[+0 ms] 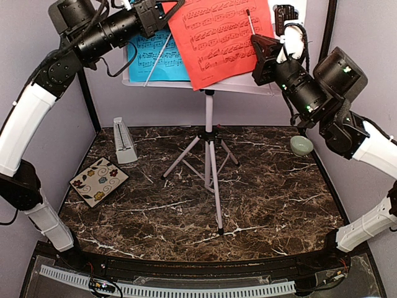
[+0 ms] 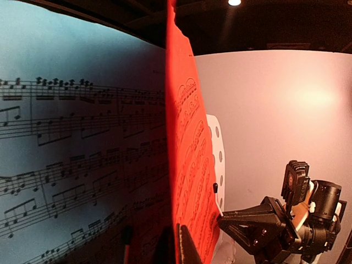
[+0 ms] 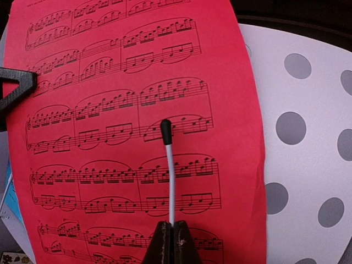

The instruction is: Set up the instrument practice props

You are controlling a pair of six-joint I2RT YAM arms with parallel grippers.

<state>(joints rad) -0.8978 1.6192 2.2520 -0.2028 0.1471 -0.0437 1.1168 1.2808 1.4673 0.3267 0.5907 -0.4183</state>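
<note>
Red-orange paper printed with staves, the red-orange music sheet [image 1: 217,40] leans on the desk of the white perforated music stand [image 1: 239,85] at the top centre of the overhead view. It overlaps the blue music sheet [image 1: 146,59], which shows to its left in the frame. My left claw [image 1: 170,11] is pressed together on the red-orange sheet's upper left corner; in its wrist view the paper runs edge-on down into my fingers. My right claw [image 3: 171,242] is pinched on the base of a thin white wire page holder [image 3: 169,170] with a black tip, which lies across the printed staves in the lower middle of that wrist view. A second wire holder [image 1: 158,59] slants across the blue sheet. The tripod legs [image 1: 211,161] spread on the dark marble table [image 1: 279,211] at centre frame. The small pale grey pyramid metronome [image 1: 124,141] stands upright at the left, apart from the legs. The floral square coaster [image 1: 99,181] lies just below it, and the small green bowl [image 1: 301,146] sits at the right edge.
</note>
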